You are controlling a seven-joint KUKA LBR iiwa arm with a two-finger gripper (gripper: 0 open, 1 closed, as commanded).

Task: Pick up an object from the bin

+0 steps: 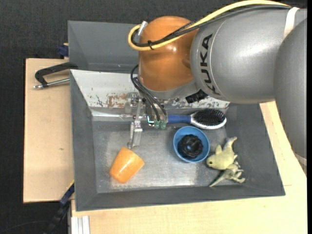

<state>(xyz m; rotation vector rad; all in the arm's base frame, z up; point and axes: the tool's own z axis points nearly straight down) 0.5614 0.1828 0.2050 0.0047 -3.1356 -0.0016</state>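
An orange plastic cup [126,165] lies on its side at the bin's front left. My gripper [134,136] hangs just above and behind it, one slim metal finger showing, its tip near the cup's rim. A blue round bowl with a dark thing inside [190,144] sits to the right of the gripper. Behind the bowl lies a hairbrush with a blue handle and a white and black head [208,118].
A yellow toy dinosaur [224,161] lies at the bin's front right. The arm with its orange cover and cables spans the back and right of the bin. Bare floor shows between the cup and the bowl.
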